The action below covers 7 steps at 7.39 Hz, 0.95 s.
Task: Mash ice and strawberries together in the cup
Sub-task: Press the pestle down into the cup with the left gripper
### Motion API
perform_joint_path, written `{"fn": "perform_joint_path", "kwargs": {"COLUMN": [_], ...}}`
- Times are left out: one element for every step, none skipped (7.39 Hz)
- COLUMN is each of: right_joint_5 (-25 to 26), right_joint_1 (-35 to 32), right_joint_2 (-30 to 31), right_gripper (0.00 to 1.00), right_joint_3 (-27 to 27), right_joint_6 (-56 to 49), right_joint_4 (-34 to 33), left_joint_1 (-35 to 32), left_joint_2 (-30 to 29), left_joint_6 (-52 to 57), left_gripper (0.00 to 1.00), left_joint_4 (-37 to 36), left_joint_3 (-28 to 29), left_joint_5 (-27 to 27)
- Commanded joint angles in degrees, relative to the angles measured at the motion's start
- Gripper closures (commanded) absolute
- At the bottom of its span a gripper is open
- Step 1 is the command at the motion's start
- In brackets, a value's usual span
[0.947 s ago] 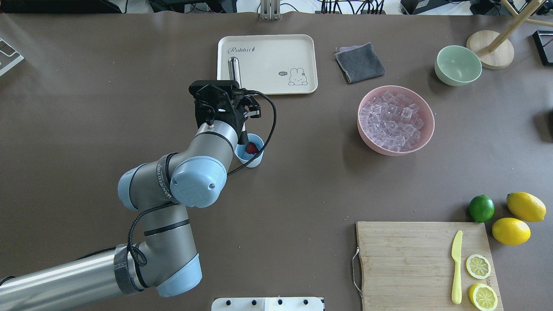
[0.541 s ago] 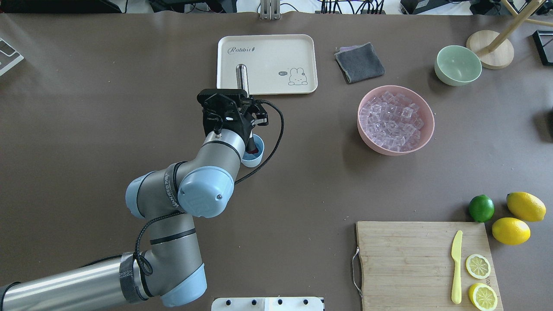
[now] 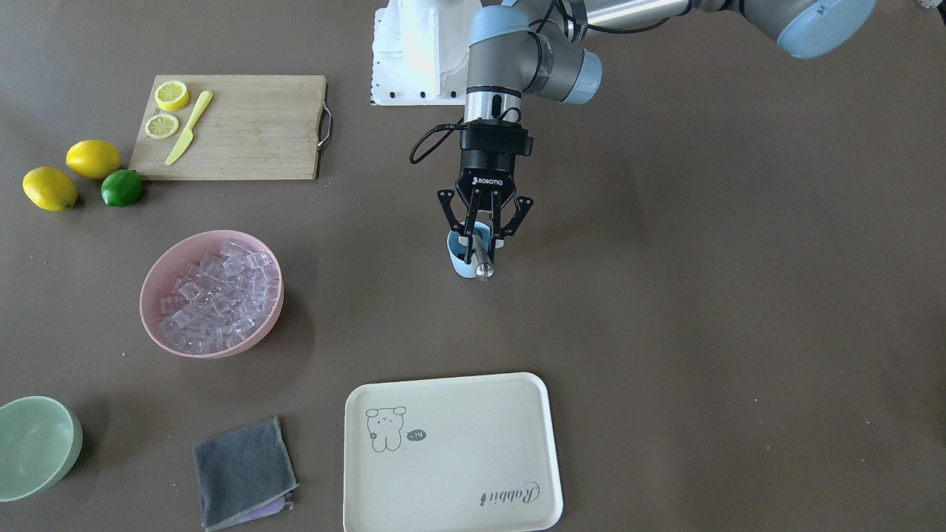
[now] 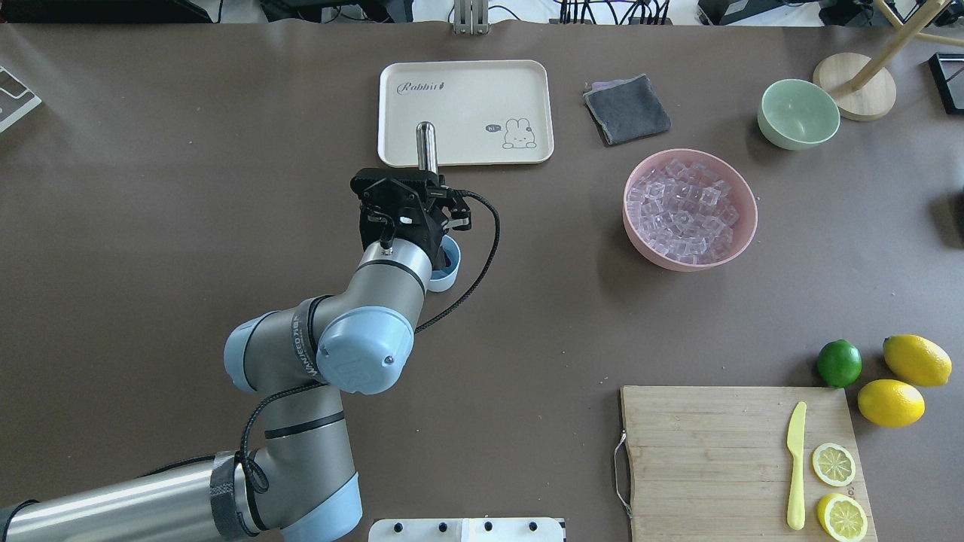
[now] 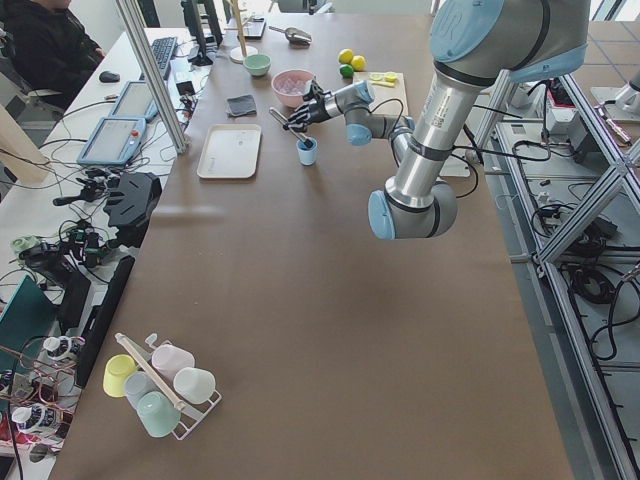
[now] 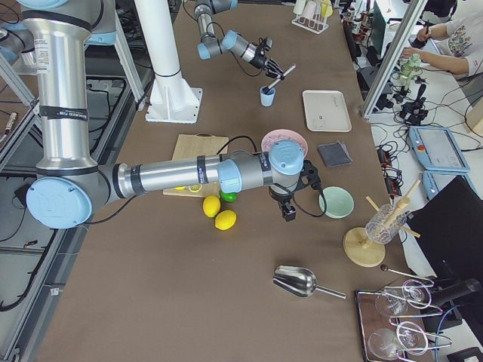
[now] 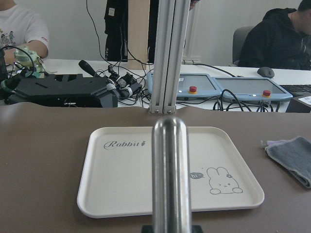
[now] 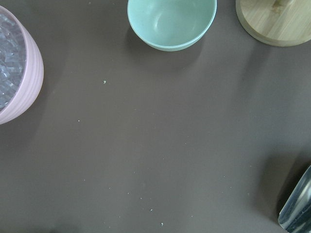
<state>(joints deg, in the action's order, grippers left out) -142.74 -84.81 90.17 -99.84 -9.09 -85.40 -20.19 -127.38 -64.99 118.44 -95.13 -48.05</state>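
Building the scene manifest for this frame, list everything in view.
cup: 1, light blue, table centre
metal pestle: 1, silver, gripped, lower end in cup
ice: many, clear, in pink bowl
pink bowl: 1, pink, robot's right of cup
green bowl: 1, pale green, beyond pink bowl
tray: 1, cream, beyond cup
cloth: 1, grey, beside tray
cutting board: 1, wood, near right
knife: 1, yellow, on board
lemon halves: 2, yellow, on board
lemons: 2, yellow, beside board
lime: 1, green, by lemons
scoop: 1, metal, table's right end
stand: 1, wood, by green bowl
left end effector: 1, black, shut on pestle
right end effector: 1, black, near green bowl, open
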Motion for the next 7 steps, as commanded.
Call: {"fn": "perform_joint_path", "kwargs": {"right_joint_5": [0.1, 0.2, 0.2, 0.3, 0.4, 0.4, 0.4], "right_joint_1": [0.2, 0.2, 0.3, 0.3, 0.4, 1.0, 1.0], "right_joint_2": [0.0, -0.3, -0.3, -0.4, -0.4, -0.4, -0.4], "right_gripper": [0.01, 0.01, 0.01, 0.01, 0.01, 0.01, 0.01], "right_joint_3": [0.1, 0.1, 0.0, 0.1, 0.1, 0.1, 0.0], "right_joint_6": [0.1, 0.0, 0.0, 0.0, 0.1, 0.1, 0.1], "right_joint_4": [0.0, 0.0, 0.0, 0.0, 0.0, 0.0, 0.0], "left_joint_1": [-1.3, -1.3, -1.0, -0.8, -0.2, 0.5, 0.8], "left_joint_2": [-0.1, 0.0, -0.1, -0.2, -0.2, -0.2, -0.2], "left_joint_6": [4.6, 4.4, 2.3, 0.7, -0.5, -0.6, -0.6], "left_gripper": [1.0, 1.0, 1.0, 1.0, 1.0, 1.0, 1.0], "left_joint_4": [-1.3, -1.2, -1.1, -0.5, -0.2, -0.1, -0.2], "left_joint_3": [-5.4, -4.7, -2.2, 0.8, 1.8, 2.2, 2.2], "left_joint_5": [-0.1, 0.0, 0.1, 0.0, 0.0, 0.1, 0.2]}}
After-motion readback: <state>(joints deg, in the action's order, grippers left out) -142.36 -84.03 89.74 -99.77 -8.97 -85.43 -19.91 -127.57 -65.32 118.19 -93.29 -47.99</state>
